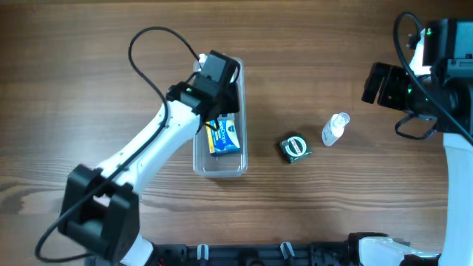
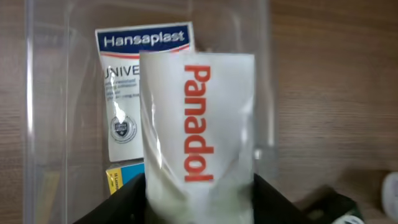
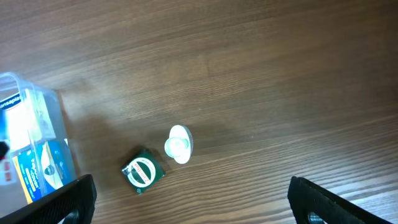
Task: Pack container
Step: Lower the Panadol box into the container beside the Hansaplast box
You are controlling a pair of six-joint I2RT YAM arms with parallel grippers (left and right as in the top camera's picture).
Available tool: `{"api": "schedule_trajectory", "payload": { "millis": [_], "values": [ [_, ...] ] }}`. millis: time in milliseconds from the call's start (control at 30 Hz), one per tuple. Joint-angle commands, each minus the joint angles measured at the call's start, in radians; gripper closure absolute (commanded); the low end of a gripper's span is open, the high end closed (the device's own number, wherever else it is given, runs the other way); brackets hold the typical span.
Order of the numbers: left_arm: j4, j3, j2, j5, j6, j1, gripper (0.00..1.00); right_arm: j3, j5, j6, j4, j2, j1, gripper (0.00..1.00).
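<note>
The container is a clear, long tub left of the table's centre; its walls also frame the left wrist view. My left gripper hangs over its far half, shut on a white Panadol box that stands upright between the two black fingers. Under it in the tub lie a white Hansaplast box and a blue and yellow box. My right gripper is held at the far right, open and with nothing in it, its fingers spread wide over bare wood.
A small dark green square pack with a round white label lies right of the tub. A small white bottle lies just beyond it, toward the right arm. Both show in the right wrist view, the pack and the bottle.
</note>
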Motion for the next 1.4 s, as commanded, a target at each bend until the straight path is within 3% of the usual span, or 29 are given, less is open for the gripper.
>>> {"api": "schedule_trajectory", "payload": {
  "millis": [0,567,800,1033,1367],
  "values": [
    [0.002,0.003,0.053,-0.06,-0.059,-0.003,0.47,0.008,0.018,-0.005,0.002,0.007,-0.003,0.0],
    [0.046,0.003,0.103,-0.116,-0.047,-0.003,0.4,0.008,0.018,-0.005,0.002,0.007,-0.003,0.0],
    [0.044,0.003,0.073,-0.114,0.136,-0.003,0.43,0.008,0.018,-0.005,0.002,0.007,-0.003,0.0],
    [-0.031,0.003,0.068,-0.077,0.27,-0.003,0.24,0.008,0.018,-0.005,0.002,0.007,-0.003,0.0],
    [-0.008,0.003,0.056,0.017,0.318,-0.003,0.13,0.008,0.018,-0.005,0.002,0.007,-0.003,0.0]
  ]
}}
